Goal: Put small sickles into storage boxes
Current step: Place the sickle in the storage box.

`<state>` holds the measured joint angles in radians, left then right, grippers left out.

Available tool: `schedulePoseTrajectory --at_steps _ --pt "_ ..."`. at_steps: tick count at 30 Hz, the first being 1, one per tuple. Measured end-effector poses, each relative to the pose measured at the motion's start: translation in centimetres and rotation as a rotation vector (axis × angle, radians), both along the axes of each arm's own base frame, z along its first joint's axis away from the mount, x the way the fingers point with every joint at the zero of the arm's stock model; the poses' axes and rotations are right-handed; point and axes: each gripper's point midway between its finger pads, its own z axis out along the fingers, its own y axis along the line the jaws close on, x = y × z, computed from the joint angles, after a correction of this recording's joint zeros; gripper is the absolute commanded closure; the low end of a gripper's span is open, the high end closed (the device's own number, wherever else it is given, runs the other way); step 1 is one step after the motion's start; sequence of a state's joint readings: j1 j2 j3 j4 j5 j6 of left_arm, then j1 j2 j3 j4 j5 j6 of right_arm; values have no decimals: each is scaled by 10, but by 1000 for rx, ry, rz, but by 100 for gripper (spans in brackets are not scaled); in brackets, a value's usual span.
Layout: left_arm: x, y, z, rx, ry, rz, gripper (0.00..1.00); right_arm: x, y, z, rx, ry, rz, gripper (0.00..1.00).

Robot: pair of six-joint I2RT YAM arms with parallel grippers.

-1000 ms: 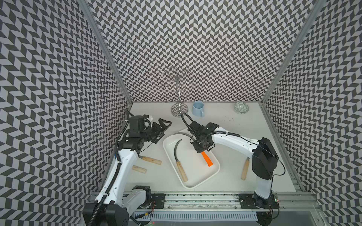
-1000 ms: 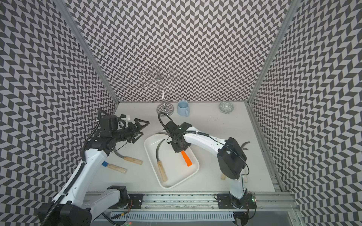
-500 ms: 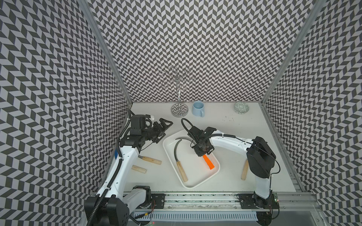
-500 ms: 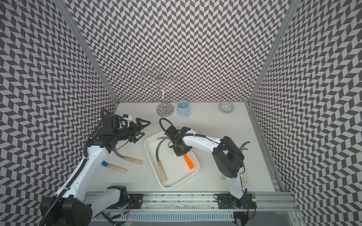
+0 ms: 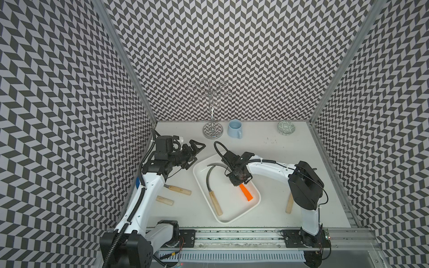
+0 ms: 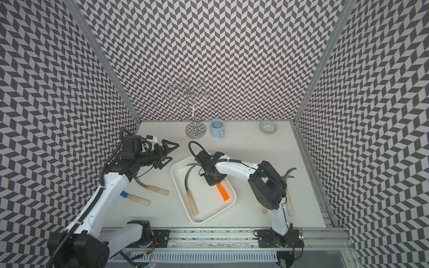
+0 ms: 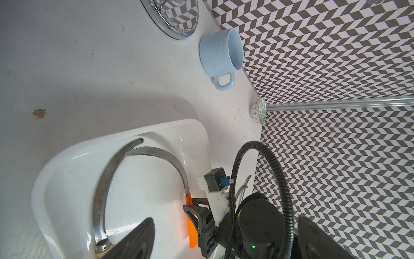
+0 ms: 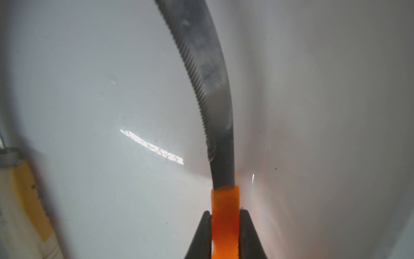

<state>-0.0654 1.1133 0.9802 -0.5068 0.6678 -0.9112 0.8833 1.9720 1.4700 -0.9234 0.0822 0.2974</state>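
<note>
Left gripper (image 5: 196, 152): jaws wide apart, empty, above the table (image 5: 278, 148) beside the tray (image 5: 232, 206).
Left sickles (image 5: 180, 189): two wooden-handled ones lie on the table.
Tray: one wooden-handled sickle (image 5: 214, 201) lies inside.
Right gripper (image 5: 240, 183): clamped on the orange-handled sickle (image 5: 246, 192), low inside the tray.
Your step: settle it flat before you let go, blade clear of its neighbour's tip, then rise straight.
Right of tray: more sickles (image 6: 289, 204) wait on the table.
Room: plain white table, chevron walls (image 5: 232, 46) close around.

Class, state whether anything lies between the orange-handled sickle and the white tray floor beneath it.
On the orange-handled sickle, the blade tip crosses the wooden-handled sickle; under its handle the white tray is bare.
</note>
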Motion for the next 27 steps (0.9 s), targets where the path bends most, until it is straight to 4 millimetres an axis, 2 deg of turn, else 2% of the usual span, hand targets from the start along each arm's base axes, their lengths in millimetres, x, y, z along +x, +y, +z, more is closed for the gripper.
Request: schedulePoseTrajectory --at_steps 10,27 --pt "1 0 1 -5 -8 -1 0 -3 -7 -10 -21 13 -6 84" --pt "1 0 1 -6 -5 1 1 3 -14 -14 -35 12 -32 82"
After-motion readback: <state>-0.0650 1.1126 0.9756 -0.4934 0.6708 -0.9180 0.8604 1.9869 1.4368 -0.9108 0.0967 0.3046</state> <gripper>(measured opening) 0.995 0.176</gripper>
